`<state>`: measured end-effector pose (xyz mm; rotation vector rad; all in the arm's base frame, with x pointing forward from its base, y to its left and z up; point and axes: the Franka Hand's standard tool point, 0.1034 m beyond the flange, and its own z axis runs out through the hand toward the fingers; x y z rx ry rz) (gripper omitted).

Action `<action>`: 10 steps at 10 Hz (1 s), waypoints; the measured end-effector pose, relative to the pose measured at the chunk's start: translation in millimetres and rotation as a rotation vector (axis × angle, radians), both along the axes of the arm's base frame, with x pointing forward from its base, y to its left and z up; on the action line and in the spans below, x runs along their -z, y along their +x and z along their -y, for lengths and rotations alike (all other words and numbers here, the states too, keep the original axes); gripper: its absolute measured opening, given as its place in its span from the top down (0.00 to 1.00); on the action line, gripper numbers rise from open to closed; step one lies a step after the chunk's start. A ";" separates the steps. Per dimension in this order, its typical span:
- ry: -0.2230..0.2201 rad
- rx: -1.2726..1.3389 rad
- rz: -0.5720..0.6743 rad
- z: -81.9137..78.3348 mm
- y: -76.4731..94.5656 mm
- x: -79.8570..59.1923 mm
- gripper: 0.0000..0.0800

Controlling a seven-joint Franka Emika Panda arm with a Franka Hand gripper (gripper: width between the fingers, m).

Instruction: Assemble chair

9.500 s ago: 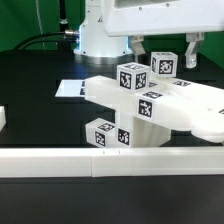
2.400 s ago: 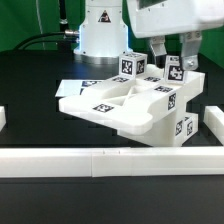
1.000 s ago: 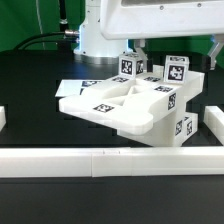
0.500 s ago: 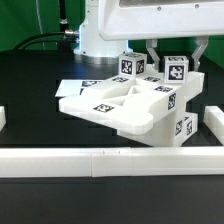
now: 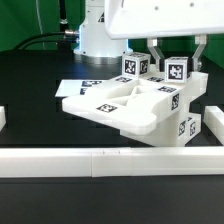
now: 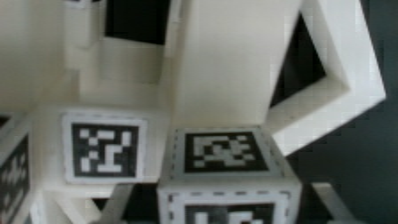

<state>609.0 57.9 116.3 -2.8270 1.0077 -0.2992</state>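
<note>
Glossy white plastic is what you are looking at: the chair point(image 5: 135, 100), a cluster of flat panels, square legs and small cubes marked with black-and-white tags, lies on the black table point(image 5: 30, 85) toward the exterior view's right, just behind the long low white border wall point(image 5: 100, 160) that runs along the table's near edge. Its broad panel lies tilted, with one corner reaching toward the exterior view's left. Two tagged cube ends stand up at the back of the cluster; the one on the exterior view's right point(image 5: 177, 70) sits between the fingers of the gripper point(image 5: 176, 55), which comes down from above. You can see one finger point(image 5: 155, 52) on either side of that cube end, close against it, but you cannot tell from either view whether they press on it or stand just clear. The wrist view shows you tagged white blocks point(image 6: 222, 155) very near the lens, with upright white bars behind them. The flat marker board point(image 5: 75, 88) lies on the table behind the chair, partly covered by it. A short white wall piece point(image 5: 3, 117) sits at the table's edge on the exterior view's left.
</note>
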 end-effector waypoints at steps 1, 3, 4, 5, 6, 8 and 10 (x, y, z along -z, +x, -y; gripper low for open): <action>0.034 0.119 0.016 -1.4 1.8 0.0 0.64; 0.070 0.258 0.038 -5.4 4.1 0.0 0.64; 0.098 0.335 0.034 -5.9 4.0 -0.1 0.64; 0.117 0.392 0.031 -6.2 3.9 0.0 0.64; 0.132 0.436 0.028 -6.8 3.7 0.2 0.64; 0.235 0.728 0.007 -15.1 2.5 1.4 0.64; 0.272 0.864 -0.004 -19.3 3.4 1.6 0.64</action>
